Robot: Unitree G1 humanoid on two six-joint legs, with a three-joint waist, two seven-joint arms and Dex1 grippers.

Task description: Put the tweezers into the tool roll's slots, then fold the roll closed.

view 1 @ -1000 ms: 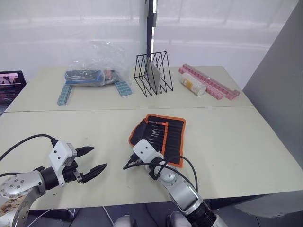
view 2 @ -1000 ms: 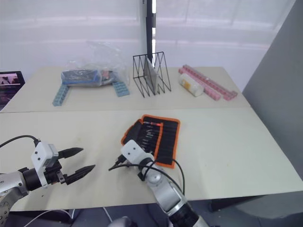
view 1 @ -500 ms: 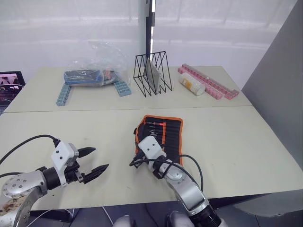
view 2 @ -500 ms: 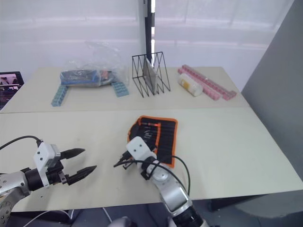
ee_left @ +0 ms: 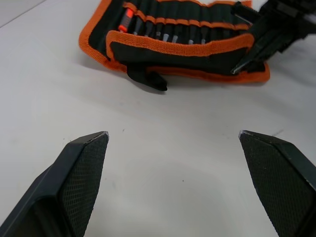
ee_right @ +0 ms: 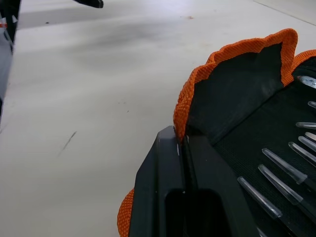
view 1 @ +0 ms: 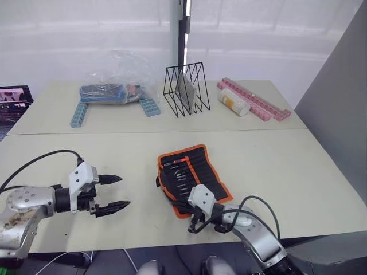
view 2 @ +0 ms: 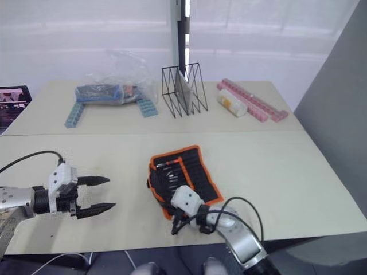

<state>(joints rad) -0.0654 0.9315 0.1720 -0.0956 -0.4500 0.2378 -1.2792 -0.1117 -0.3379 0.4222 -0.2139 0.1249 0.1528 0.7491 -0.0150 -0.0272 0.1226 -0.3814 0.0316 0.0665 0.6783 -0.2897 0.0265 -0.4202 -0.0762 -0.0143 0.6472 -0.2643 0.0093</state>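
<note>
Table (view 1: 287, 166) pale and matte, white wall behind, left jaws wide apart and empty, right jaws apparently pinching tool roll (view 1: 186, 175) edge.

Two pale beige tables (view 1: 86, 152) butted edge to edge. White translucent curtain (view 1: 86, 40) backlit behind far table. Grey partition (view 1: 338, 114) seen at right. Black pole (view 1: 182, 31) behind.

Silver arms, white wrist blocks (black cables).

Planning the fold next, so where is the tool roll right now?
In the left eye view the tool roll lies open on the near table, just right of centre, with the right gripper at its near edge and the left gripper apart.
</note>
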